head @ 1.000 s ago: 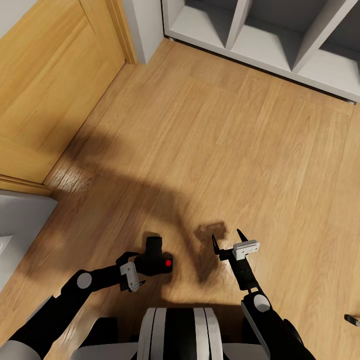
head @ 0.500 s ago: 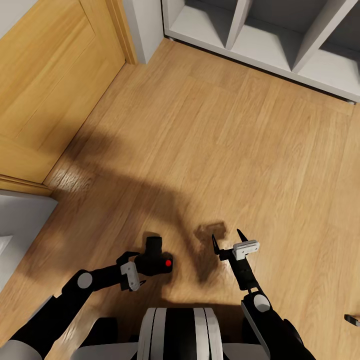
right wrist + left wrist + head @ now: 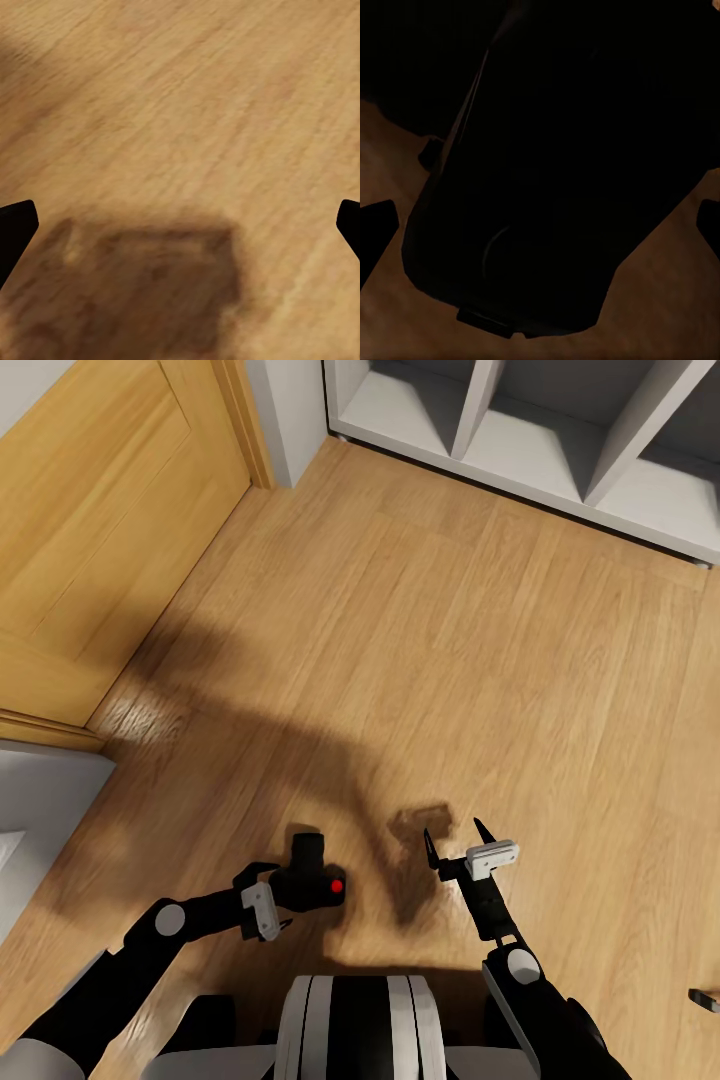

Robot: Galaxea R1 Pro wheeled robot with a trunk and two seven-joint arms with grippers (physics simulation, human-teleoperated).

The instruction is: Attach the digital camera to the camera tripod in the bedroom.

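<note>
The digital camera [image 3: 312, 882], black with a red button on top and its lens pointing away from me, rests on the bedroom's light wood floor [image 3: 420, 640]. My left gripper [image 3: 278, 898] is open around it from the left side. In the left wrist view the camera's dark body [image 3: 555, 172] sits between the fingertips [image 3: 375, 225]. My right gripper [image 3: 453, 832] stands open beside the camera, with nothing between its fingers, and in the right wrist view the fingertips [image 3: 15, 221] frame bare floor and a shadow. The camera tripod is out of view.
A wooden door [image 3: 90, 510] stands at the left, and a white cube shelf [image 3: 560, 450] runs along the far wall. A pale grey surface [image 3: 30, 810] juts in at the left edge. A small dark object [image 3: 705, 1000] lies at the right edge.
</note>
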